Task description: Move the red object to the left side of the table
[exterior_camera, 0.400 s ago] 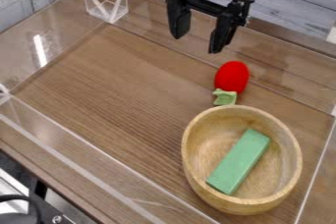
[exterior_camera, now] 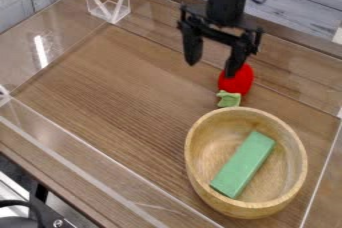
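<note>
Moved: gripper (exterior_camera: 222, 55) dropped toward 4 o'clock, jaws apart | red object (exterior_camera: 238, 76): light, rigid-looking, slippery; pinch body sides

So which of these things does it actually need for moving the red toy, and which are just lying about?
Needed:
- red object
- table, whose left side is the goal
- gripper, open above the red object

Lying about:
- wooden bowl
- green block in the bowl
</note>
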Controlling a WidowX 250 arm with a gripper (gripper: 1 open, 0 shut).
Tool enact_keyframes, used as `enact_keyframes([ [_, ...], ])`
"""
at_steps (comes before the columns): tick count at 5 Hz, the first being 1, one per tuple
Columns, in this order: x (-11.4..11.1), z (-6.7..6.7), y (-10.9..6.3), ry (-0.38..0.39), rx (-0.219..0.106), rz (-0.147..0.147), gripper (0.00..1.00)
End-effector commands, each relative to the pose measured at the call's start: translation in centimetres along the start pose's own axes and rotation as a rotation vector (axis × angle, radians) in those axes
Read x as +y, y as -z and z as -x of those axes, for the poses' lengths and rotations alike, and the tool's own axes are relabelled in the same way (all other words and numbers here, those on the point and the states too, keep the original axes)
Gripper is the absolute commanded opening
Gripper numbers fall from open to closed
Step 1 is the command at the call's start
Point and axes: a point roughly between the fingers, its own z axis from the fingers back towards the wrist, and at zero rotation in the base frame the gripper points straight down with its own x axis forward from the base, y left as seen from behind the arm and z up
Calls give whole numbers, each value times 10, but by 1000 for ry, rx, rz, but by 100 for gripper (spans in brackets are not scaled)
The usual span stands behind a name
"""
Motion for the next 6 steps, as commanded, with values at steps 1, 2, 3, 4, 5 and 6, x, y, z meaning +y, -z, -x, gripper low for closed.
enact_keyframes([
  [1,-17,-13,-11,-7,-89,15,100],
  [2,-28,-18,-3,-9,-101,25,100],
  [3,-22,-27,7,-31,-113,31,100],
  [4,-14,-34,14,-55,-124,39,100],
  [5,-6,-41,16,-21,-134,45,100],
  [6,1,-47,18,9,-136,48,100],
])
